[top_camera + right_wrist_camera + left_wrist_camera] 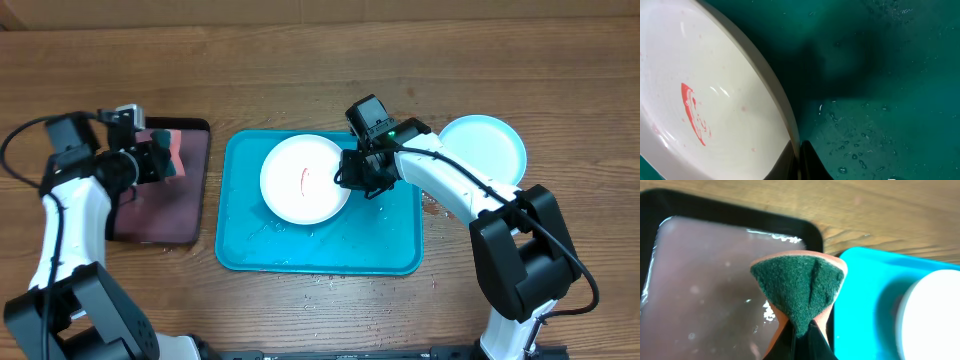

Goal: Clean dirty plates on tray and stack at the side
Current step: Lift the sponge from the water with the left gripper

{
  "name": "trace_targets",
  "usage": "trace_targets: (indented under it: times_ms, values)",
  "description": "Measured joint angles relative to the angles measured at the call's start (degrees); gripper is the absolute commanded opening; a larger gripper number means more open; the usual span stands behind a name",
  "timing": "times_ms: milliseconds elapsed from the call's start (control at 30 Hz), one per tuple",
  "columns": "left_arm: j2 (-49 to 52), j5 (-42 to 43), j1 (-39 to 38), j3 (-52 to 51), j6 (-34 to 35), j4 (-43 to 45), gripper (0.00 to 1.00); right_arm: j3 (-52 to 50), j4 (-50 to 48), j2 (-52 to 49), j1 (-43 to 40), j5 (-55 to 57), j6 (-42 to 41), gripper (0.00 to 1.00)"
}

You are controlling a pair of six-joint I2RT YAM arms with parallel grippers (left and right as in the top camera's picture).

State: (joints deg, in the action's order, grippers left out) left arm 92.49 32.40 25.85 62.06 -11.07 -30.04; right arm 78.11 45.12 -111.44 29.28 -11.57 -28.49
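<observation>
From overhead, the large turquoise rectangular plastic tray (385, 245) lies mid-table with its long axis running left to right. A round white plastic plate (300, 185) rests face up in its upper middle, and the thin red smear (304, 179) at the plate's centre runs toward and away from the robot. The right gripper (352, 176) sits at the white plate's right rim. A round light blue plastic plate (490, 148) lies on the wooden table (300, 70) just beyond the tray's upper right corner, partly under the right arm. The left gripper (165, 162) holds a sponge (178, 155) above a smaller black-rimmed tray (160, 235) left of the turquoise one. In the left wrist view, the fingers pinch the sponge, dark green scouring face toward the lens and orange backing behind it. The sponge bulges upward above the wet pinkish inside of the black-rimmed tray, with the turquoise tray and the white plate's edge to the right. In the right wrist view, the white plate fills the left side, and its rim slants down into the right gripper's fingers at the bottom edge, which are closed narrowly on it. The tray floor beside it is beaded with water drops (860, 150).
</observation>
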Motion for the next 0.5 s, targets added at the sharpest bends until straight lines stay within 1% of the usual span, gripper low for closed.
trace_targets:
  times_ms: [100,200,333,500]
  values:
    - [0.0,5.9,2.4,-0.1,-2.8,0.3,0.04,0.0,-0.2,0.0,0.0,0.0,0.0,0.04]
    - [0.0,9.3,3.3,-0.1,-5.1,0.7,0.04,0.0,-0.6,0.0,0.0,0.0,0.0,0.04]
    - [0.0,11.9,3.4,-0.1,-6.8,2.3,0.04,0.0,-0.8,0.0,0.0,0.0,0.0,0.04]
    - [0.0,15.7,3.4,-0.1,-7.5,3.9,0.04,0.0,-0.9,0.0,0.0,0.0,0.0,0.04]
